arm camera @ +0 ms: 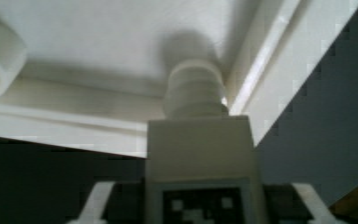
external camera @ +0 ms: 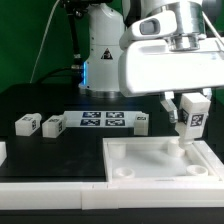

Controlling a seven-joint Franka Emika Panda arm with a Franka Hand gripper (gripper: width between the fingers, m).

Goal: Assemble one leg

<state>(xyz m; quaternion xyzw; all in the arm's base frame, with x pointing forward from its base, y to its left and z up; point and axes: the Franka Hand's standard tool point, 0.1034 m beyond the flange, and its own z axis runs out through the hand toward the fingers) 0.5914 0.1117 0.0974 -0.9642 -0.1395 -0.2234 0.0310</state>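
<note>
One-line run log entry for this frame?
phase: leg placement | gripper: shut on small white plastic block-shaped leg | leg: upright, screw end down, above corner of large white square panel | contact: cannot tell

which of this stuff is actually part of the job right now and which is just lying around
In the job: the leg held in the pincer; the white panel below it.
Lying about: spare legs on the table; the marker board.
</note>
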